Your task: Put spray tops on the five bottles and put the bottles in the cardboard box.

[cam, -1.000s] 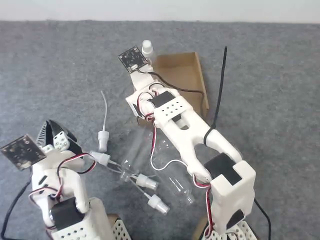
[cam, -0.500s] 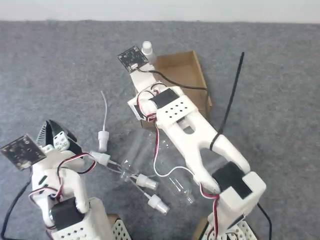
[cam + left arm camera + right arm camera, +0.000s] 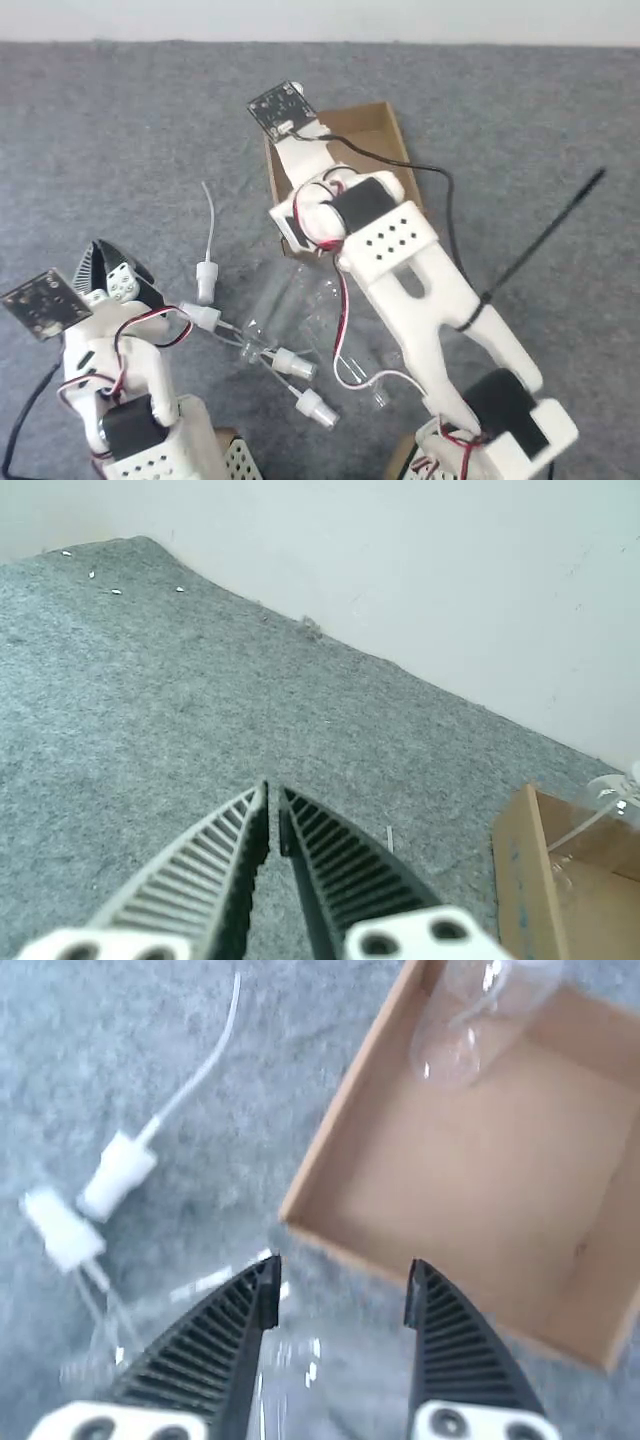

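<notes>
The cardboard box (image 3: 385, 140) sits at the back middle of the grey mat. A clear bottle (image 3: 470, 1005) rests in the box (image 3: 480, 1190) at a far corner. My right gripper (image 3: 340, 1280) hangs open and empty just outside the box's near edge, above a clear bottle (image 3: 285, 1370) lying on the mat. Loose spray tops (image 3: 206, 278) (image 3: 297, 363) (image 3: 318, 408) and clear bottles (image 3: 272, 300) lie between the arms. My left gripper (image 3: 272, 795) is shut and empty at the front left (image 3: 103, 262), pointing away over bare mat.
Two spray tops (image 3: 115, 1175) (image 3: 62, 1232) with thin tubes lie beside the right gripper. A black cable tie (image 3: 545, 235) sticks out from the right arm. A white wall (image 3: 450, 600) borders the mat behind the box (image 3: 560, 880).
The right arm's elbow and base link swung right. Its wrist camera shifted right over the box's far corner and now covers the capped bottle there. The left arm kept still.
</notes>
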{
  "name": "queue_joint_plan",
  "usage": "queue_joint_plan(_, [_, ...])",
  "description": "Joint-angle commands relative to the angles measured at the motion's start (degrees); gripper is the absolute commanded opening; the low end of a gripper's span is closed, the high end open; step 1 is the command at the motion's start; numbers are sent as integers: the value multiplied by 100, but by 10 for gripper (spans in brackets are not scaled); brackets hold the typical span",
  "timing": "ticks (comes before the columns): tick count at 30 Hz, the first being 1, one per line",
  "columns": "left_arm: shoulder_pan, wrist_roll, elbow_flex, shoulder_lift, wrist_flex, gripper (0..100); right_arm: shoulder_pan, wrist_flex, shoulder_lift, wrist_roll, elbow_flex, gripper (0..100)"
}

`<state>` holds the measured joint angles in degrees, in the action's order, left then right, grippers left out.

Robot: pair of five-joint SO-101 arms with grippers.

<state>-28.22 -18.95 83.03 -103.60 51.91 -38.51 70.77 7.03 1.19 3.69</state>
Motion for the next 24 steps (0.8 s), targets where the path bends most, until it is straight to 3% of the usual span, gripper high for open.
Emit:
queue_joint_plan(1, [-26,35,-40,-88,-193,13,-31,585,549,97,-26,166])
queue_joint_plan(17, [-26,35,110,-88,-360,43,-13,2941,1015,88,-9,169])
queue_joint_plan(24, [-26,35,110,-88,-352,44,-13,3081,1165,123,774,169])
